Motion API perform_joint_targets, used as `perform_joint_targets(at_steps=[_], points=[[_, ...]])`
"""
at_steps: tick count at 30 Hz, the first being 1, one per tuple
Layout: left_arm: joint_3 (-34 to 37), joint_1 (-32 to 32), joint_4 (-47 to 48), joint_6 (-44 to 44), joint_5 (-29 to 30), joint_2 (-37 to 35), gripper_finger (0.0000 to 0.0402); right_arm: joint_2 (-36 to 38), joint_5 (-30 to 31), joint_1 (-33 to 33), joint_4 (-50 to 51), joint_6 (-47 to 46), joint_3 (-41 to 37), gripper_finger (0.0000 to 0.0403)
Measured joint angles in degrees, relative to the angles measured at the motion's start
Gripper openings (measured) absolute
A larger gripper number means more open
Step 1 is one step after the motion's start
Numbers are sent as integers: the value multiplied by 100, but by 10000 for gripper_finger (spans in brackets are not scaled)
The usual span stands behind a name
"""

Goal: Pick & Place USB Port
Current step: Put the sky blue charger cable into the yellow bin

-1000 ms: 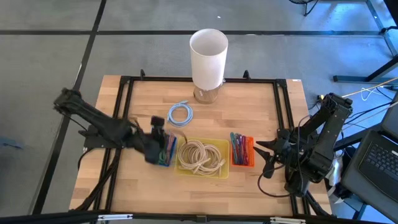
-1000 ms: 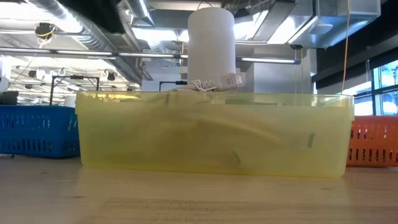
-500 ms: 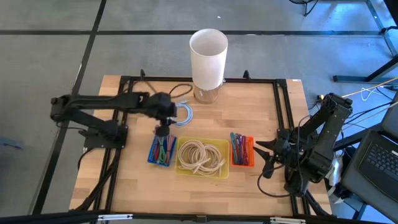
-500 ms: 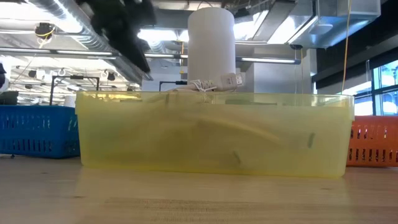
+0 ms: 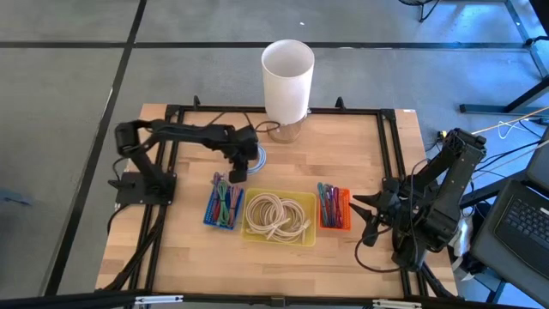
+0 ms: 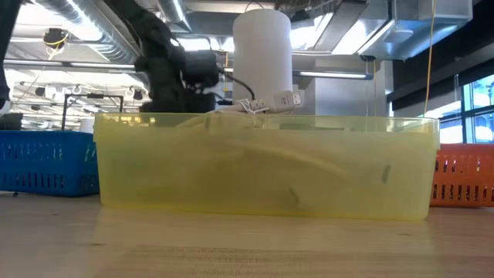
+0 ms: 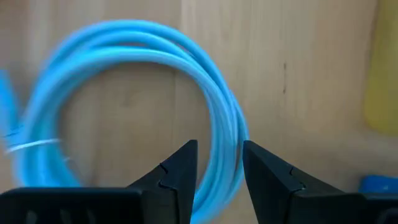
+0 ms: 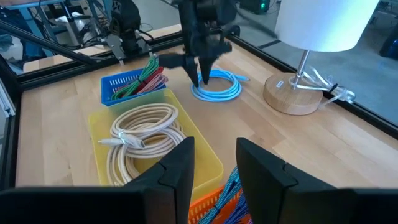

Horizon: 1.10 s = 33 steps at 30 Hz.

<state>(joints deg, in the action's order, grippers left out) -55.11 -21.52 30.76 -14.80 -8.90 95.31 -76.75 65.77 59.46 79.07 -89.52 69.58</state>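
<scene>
Left claw (image 7: 216, 163) poised over blue cable (image 7: 186, 81) at worktop (image 5: 360, 154) twelve o'clock, fingers parted, grasping nothing. Right claw (image 8: 211, 155) parted, idle at three o'clock.

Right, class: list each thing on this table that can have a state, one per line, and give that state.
Left hand: open, poised over the blue cable, fingers astride its coil.
Right hand: open, empty, parked at the table's right edge.
Blue cable: coiled, flat on the table, not lifted.
Yellow bin: holds a coiled beige cable.
Blue bin: holds coloured cables.
Orange bin: holds coloured cables.
Lamp: upright.
</scene>
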Motion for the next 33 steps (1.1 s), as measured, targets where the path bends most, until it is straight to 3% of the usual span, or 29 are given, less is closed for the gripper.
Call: perform_joint_targets(at_steps=[5,12,15,21,28,33], points=[[-7,15,-264,-139,-295,547,120,0,-2,0,1,0,1,122],[-28,15,-339,-154,-421,771,120,0,-2,0,2,2,2,122],[-24,37,-341,-279,-414,773,99,0,-2,0,2,2,0,122],[-20,52,-433,-459,-368,782,17,0,-2,0,2,2,0,122],[-9,65,-417,-504,-289,734,12,0,-2,0,0,0,0,122],[14,90,-33,-552,-41,321,12,0,-2,0,-2,-3,0,122]])
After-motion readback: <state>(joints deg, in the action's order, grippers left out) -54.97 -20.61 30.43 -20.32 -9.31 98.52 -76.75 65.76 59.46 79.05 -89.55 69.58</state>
